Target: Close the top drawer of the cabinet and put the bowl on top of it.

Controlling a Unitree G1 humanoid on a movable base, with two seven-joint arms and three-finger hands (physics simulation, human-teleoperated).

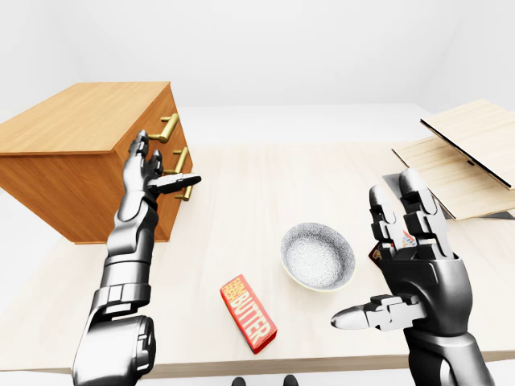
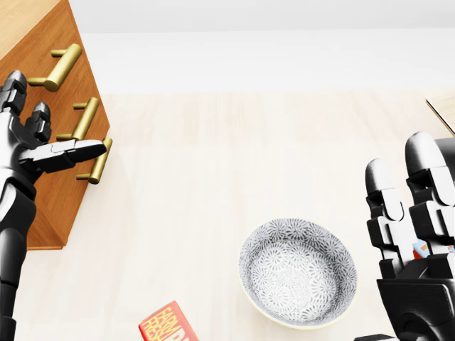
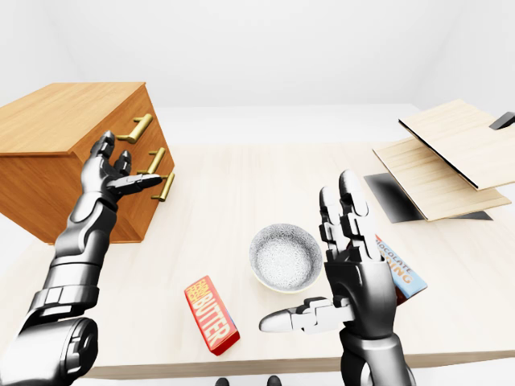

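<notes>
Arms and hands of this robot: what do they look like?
Both arms are glossy dark-grey, metal-look shells in jointed segments. The left hand and right hand each have three chunky fingers with black joints. No cables, sleeves or markings show.

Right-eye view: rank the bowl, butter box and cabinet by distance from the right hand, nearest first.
1. Bowl: just left of the right hand.
2. Butter box: lower left, beyond the bowl.
3. Cabinet: far left of the view, by the left hand.
</notes>
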